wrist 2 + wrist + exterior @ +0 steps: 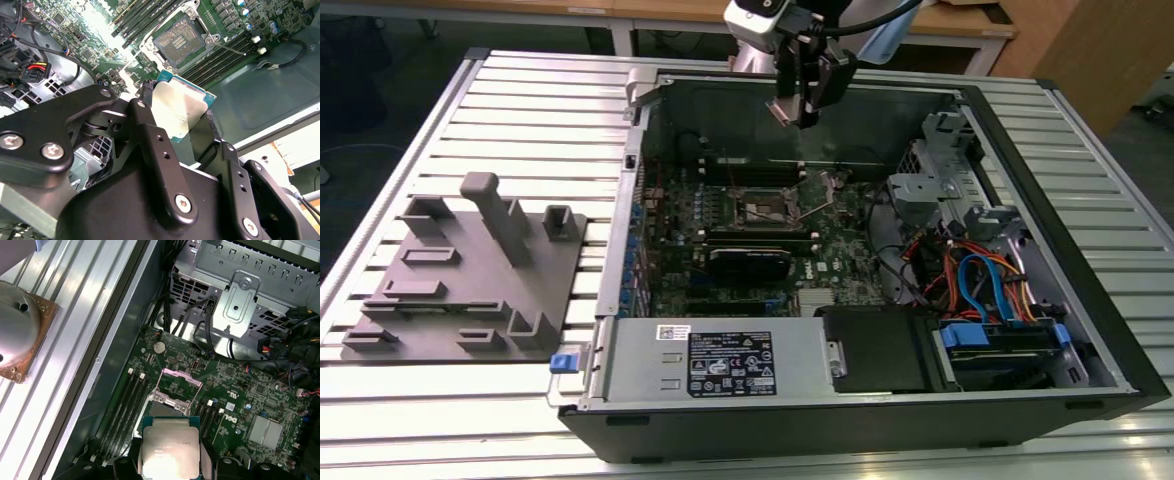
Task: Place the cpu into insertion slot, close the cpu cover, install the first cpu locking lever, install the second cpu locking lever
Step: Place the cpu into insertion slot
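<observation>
Gripper [798,108] hangs above open computer case [854,425] on slatted bench [520,100]. Jaws clenched on cpu [182,107] [167,450], pinching two opposite edges; metal top visible in both wrist views. Cpu held in air, apart from motherboard, not yet seated. Insertion slot [180,42] bare, dark centre exposed. Cpu cover [178,385] swung open at slot edge. Grey fixture [467,280] on bench, at exterior view's left of case.
</observation>
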Robot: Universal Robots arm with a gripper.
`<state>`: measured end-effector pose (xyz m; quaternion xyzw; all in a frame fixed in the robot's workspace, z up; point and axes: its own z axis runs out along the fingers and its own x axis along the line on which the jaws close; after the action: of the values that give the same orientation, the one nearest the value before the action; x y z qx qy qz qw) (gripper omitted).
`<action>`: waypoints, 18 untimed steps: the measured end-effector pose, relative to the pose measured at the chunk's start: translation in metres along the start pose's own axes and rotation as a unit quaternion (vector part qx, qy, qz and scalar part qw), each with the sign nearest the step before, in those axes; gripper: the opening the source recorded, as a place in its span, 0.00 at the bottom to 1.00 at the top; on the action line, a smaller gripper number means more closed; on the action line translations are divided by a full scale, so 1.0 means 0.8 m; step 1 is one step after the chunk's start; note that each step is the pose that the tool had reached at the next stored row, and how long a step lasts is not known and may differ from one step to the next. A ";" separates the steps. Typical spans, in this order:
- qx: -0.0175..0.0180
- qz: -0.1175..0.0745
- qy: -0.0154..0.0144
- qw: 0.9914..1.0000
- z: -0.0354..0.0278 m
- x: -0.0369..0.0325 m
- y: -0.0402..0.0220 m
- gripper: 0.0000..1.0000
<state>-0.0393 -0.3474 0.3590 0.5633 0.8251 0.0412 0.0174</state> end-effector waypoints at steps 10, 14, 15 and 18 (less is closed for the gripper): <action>-0.001 0.032 -0.003 0.999 0.0008 0.0001 -0.0003 0.54; -0.001 0.047 -0.004 0.999 0.0014 0.0010 -0.0026 0.54; -0.001 0.049 -0.004 0.999 0.0016 0.0014 -0.0037 0.54; -0.001 0.055 -0.005 0.998 0.0020 0.0028 -0.0074 0.54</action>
<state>-0.0455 -0.3473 0.3570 0.6080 0.7926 0.0401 0.0196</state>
